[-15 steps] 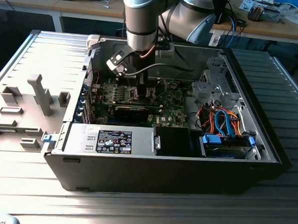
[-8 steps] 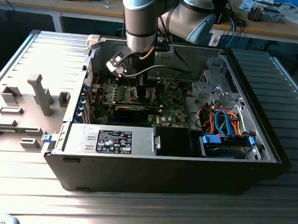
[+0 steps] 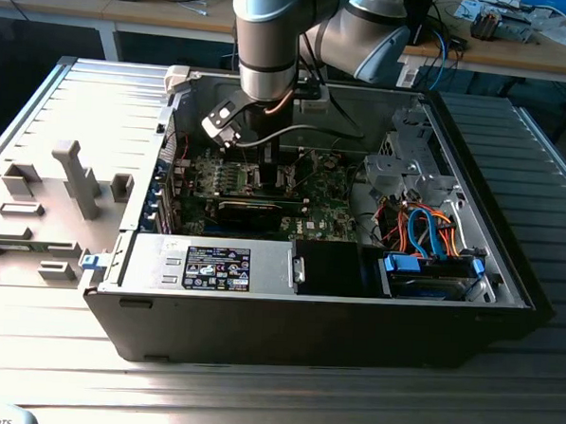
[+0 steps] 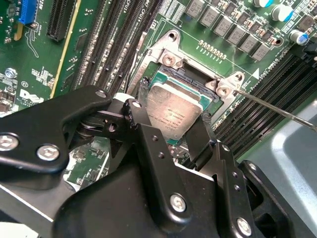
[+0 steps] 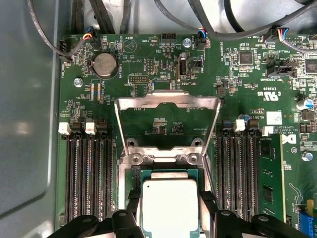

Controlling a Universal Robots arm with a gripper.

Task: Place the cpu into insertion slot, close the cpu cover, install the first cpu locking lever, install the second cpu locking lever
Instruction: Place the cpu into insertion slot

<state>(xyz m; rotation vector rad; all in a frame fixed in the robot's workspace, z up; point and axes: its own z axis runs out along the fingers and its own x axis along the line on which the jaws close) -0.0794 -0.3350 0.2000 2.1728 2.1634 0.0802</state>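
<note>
One open case [image 3: 258, 325] sits on the worktop [image 3: 48, 352] and holds one motherboard [image 5: 163, 59]. One arm [image 3: 268, 40] reaches inside. One cover [image 5: 167, 99] stands raised at the edge of one slot [image 5: 166, 157]. One cpu [image 5: 170, 206] sits over the slot, gripped between the two fingers [image 5: 131, 210] of the end effector [image 5: 170, 198].

My exterior view looks down at a slant, from well back, into the open computer case [image 3: 306, 313], where the arm [image 3: 269, 40] drops in. Both wrist views ride close above the green board [image 5: 148, 64], looking down past the gripper [image 5: 170, 214]. They share the chip [image 4: 174, 113], seen from different angles.
</note>
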